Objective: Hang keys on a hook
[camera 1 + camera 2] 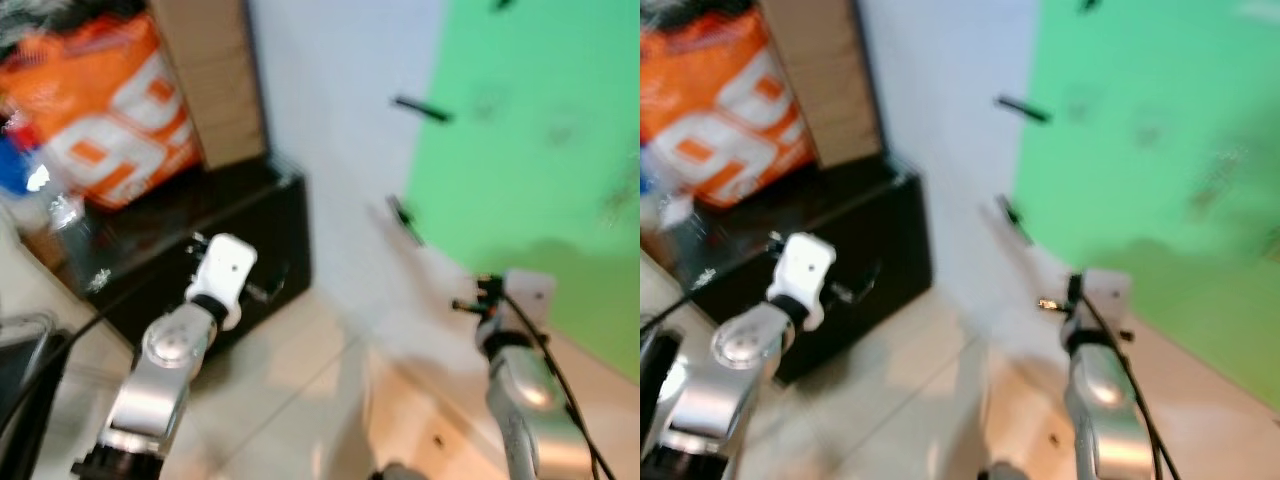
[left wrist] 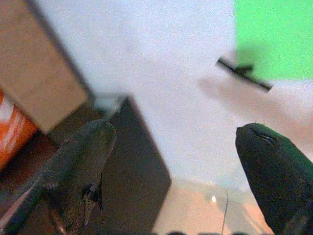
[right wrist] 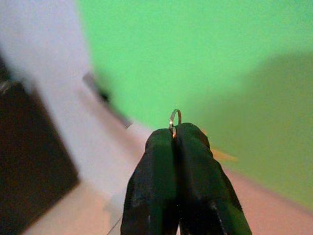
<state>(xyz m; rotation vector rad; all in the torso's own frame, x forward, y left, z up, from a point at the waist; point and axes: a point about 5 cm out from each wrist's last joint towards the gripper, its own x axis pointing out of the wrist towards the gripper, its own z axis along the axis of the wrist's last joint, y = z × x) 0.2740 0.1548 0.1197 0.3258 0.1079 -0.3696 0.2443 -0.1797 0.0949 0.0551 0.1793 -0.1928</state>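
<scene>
Pinched between the closed fingers of the right gripper (image 3: 175, 134), a small metal key ring (image 3: 175, 117) is seen poking just above the fingertips; the keys themselves cannot be made out. The right gripper is held raised in front of a green wall panel (image 1: 540, 120), on the robot's right side. Dark hooks (image 1: 421, 109) are mounted along the edge where the green panel meets a white wall (image 1: 330, 120), blurred but visible, one higher and one lower (image 1: 401, 215). The left gripper (image 2: 176, 147) is held with its fingers spread wide and nothing between them, pointed toward the white wall. A black cabinet (image 1: 240, 250) is placed below and to the left, with an orange bag (image 1: 110, 110) and a brown box (image 1: 210, 70) resting on it. A pale tiled floor (image 1: 300, 400) is seen beneath both arms.
</scene>
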